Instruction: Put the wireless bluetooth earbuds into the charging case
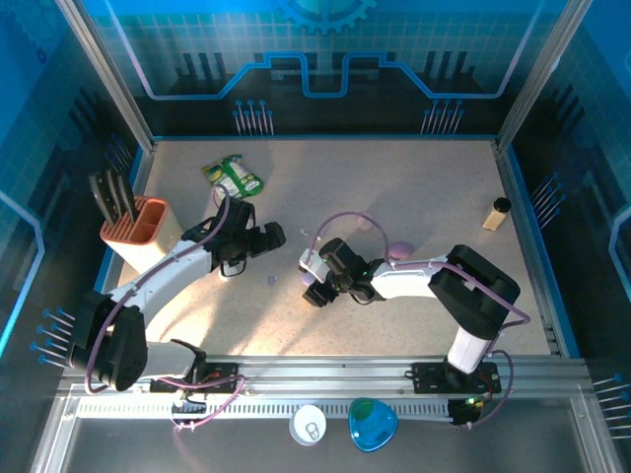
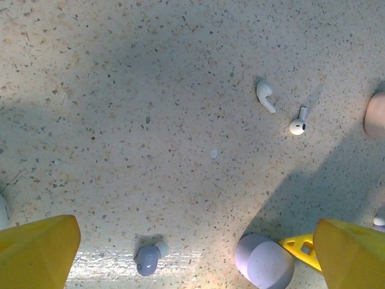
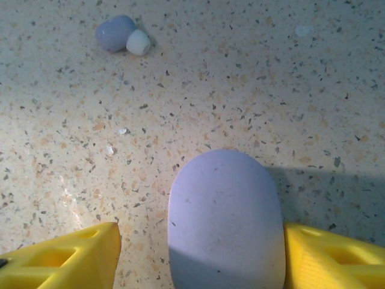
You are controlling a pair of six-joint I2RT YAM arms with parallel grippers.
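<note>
We see the right arm's yellow fingers spread to either side of a rounded, pebble-shaped lavender charging case that sits on the speckled beige surface. The finger at the right of that wrist view looks to be touching the case's side, while a strip of surface shows between the case and the other finger, so the case is straddled rather than pinched. Beyond the case, up and to the left in the same view, a tiny lavender earbud with a white tip lies apart from it. The left arm's yellow fingers stand wide apart, holding nothing, with that lavender earbud on the surface between them. Farther out in the left wrist view a white stemmed earbud and a second white stemmed earbud lie near each other without touching, and a pale pink rounded case sits at the right edge. From above, an orange knife block with dark-handled knives stands at the left, a green packet lies toward the back, and a small yellowish bottle stands well off to the right.
</note>
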